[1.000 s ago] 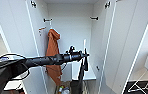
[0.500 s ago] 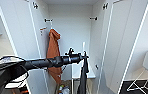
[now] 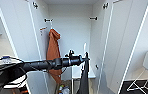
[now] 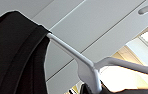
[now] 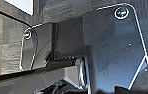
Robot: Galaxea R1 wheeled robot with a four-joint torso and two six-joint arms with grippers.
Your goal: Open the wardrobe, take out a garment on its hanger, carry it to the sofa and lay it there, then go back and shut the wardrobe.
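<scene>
Inside the open wardrobe (image 3: 72, 37), the left gripper (image 3: 86, 59) clutched the hanger (image 4: 87, 66), black garment (image 3: 84, 77) dangling below; mid-removal, it likely needed drawing clear of the doors.

A home bedroom or dressing corner: an open white wardrobe (image 3: 72, 37) holding an orange garment (image 3: 53, 50).

From high on the robot, our head view faces straight into the open wardrobe (image 3: 72, 37), fairly near, the left arm (image 3: 47, 64) reaching in from the left. Our left wrist view looks upward, very close to the hanger (image 4: 87, 67) and garment (image 4: 17, 55), which the head view shares. Our right wrist view faces down at dark flooring (image 5: 5, 45).
</scene>
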